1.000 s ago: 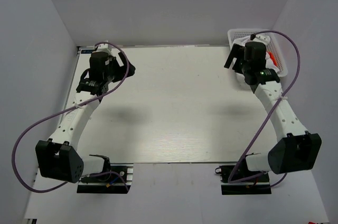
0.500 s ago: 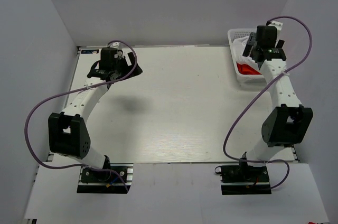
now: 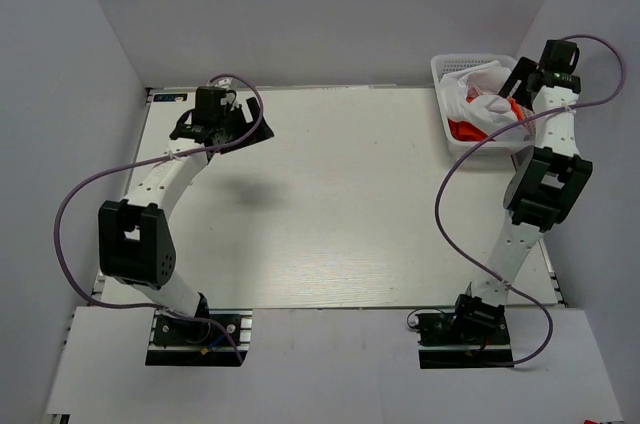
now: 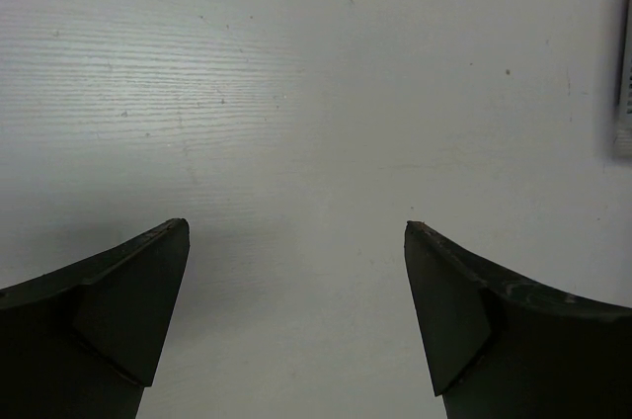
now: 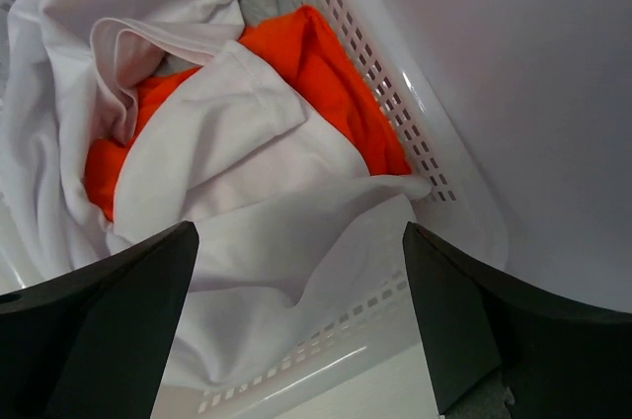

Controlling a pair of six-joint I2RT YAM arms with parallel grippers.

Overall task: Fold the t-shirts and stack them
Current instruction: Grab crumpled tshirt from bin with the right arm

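A plain white t-shirt [image 5: 247,172] and a bright orange t-shirt [image 5: 331,68] lie crumpled together in the white lattice basket [image 5: 434,172] at the table's back right. In the top view the white shirt [image 3: 480,96] lies over the orange one [image 3: 463,131]. My right gripper [image 5: 299,228] is open and empty, just above the white shirt at the basket's right side; it also shows in the top view [image 3: 518,78]. My left gripper [image 4: 296,224] is open and empty over bare tabletop at the back left [image 3: 252,129].
The basket's rim [image 3: 447,69] stands against the right wall and the back wall. The pale wood-grain tabletop [image 3: 340,194] spreads between the two arms. A purple cable [image 3: 470,159] loops down from the right arm.
My right arm has swung right and back, from the basket's left side to its right side, so more of the shirts now shows. My left arm has straightened and its gripper has shifted right.
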